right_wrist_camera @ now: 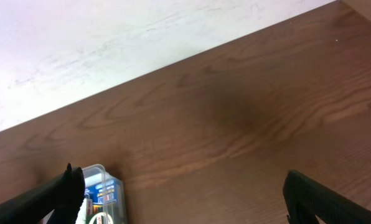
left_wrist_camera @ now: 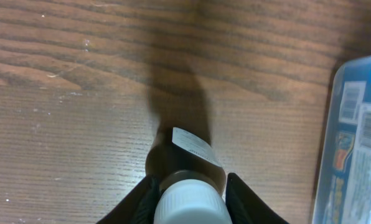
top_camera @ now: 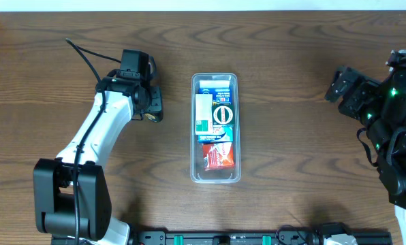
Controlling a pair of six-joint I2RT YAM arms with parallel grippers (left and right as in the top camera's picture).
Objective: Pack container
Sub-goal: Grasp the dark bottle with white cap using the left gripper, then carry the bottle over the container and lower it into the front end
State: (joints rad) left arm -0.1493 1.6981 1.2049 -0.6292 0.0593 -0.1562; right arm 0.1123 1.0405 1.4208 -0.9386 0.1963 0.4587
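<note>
The container [top_camera: 215, 173] sits mid-worktop [top_camera: 291, 150], long side running away from the robot, approx. centred btwn the two arms. It's clear plastic w/ a raised rim, and already has stuff in it: a blue box [top_camera: 213, 87] at the far end, a white-and-green box [top_camera: 203, 113] next to a pack w/ a round green-and-white logo [top_camera: 224, 114] in the middle, and a red packet [top_camera: 220, 156] toward the near end. The near end past the red packet looks bare.

The left pincer [top_camera: 151, 107] is over on the container's left, near it but not touching. In the left wrist view the left pincer [left_wrist_camera: 195, 200] is closed on a small dark brown bottle [left_wrist_camera: 184, 163] w/ a white cap [left_wrist_camera: 188, 204] and a white label. One finger is on each side of it, just below the cap. The bottle points away from the cam, w/ its shadow on the wood ahead. Can't tell if its base touches the worktop. The container's edge [left_wrist_camera: 335, 124] shows at the right of that view, apart from the bottle.

The right pincer [top_camera: 338, 87] hangs well off to the container's right, toward the far side of the worktop. In its own cam the right pincer [right_wrist_camera: 182, 190] is spread wide, w/ nothing btwn the fingers [right_wrist_camera: 67, 186], just bare wood. A corner of the container [right_wrist_camera: 101, 180] peeks in at lower left.
</note>
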